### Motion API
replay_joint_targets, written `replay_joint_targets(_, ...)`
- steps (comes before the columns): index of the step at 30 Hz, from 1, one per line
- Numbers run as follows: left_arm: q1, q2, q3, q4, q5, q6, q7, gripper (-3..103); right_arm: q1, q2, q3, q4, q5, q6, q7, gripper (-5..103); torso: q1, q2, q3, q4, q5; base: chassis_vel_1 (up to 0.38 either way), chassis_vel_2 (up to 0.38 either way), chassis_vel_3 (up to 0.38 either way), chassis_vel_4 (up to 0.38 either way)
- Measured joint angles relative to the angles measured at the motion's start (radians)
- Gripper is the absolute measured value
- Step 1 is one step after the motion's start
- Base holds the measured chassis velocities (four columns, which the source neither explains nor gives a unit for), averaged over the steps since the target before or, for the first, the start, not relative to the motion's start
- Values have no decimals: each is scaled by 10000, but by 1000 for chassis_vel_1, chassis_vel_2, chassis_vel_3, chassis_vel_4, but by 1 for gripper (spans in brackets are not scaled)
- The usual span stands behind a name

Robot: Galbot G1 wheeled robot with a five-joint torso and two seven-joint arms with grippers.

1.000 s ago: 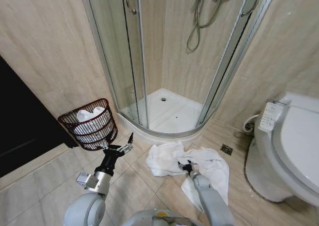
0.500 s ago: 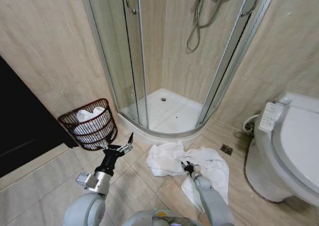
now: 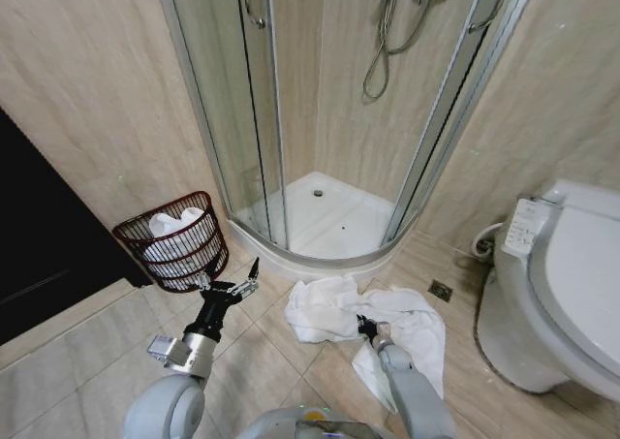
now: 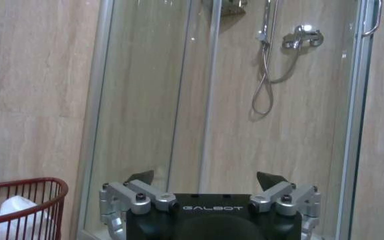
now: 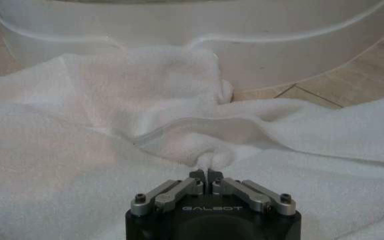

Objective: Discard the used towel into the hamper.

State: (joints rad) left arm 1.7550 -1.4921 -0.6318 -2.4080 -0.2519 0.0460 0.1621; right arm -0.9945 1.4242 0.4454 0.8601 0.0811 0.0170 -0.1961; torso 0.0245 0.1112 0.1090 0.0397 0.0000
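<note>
Hamper (image 3: 172,241) sits far left by the wall, already holding white cloth. My left claw (image 3: 230,286) hovers released just beside it. Rightward, the towel (image 3: 329,313) lies on the floor; my right claw (image 3: 367,328) is clenched on a fold, ready for lifting.

Curved glass shower enclosure (image 3: 291,119) in the corner, white shower tray (image 3: 329,221) with a small drain, chrome hose and mixer (image 4: 272,65) on the beige tiled wall, white toilet (image 3: 562,284) at right, floor drain (image 3: 441,290) beside it, dark door (image 3: 39,235) at left.
</note>
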Motion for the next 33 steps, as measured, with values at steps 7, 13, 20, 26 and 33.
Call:
replay_joint_targets(7,0,0,0,0,0,0,0,100,-169,-18,108,251,-161,225,2,2,0,1,1,0,1,0,0,0,0)
replay_joint_targets(13,0,0,0,0,0,0,0,100,-871,-113,494,1751,-1240,1109,-100,2,0,2,2,0,0,0,0,0,0)
replay_joint_targets(20,0,0,0,0,0,0,0,100,-1919,-275,788,3678,-1174,1462,-36,2,1,2,1,0,-1,0,0,0,0)
replay_joint_targets(26,-1,0,0,0,0,0,0,100,-3224,-320,1042,5941,-649,1615,51,2,0,2,2,0,0,0,0,0,0)
replay_joint_targets(33,0,0,0,0,0,0,0,100,-4284,-338,1272,8146,-249,1896,53,2,0,3,2,0,2,0,0,0,0)
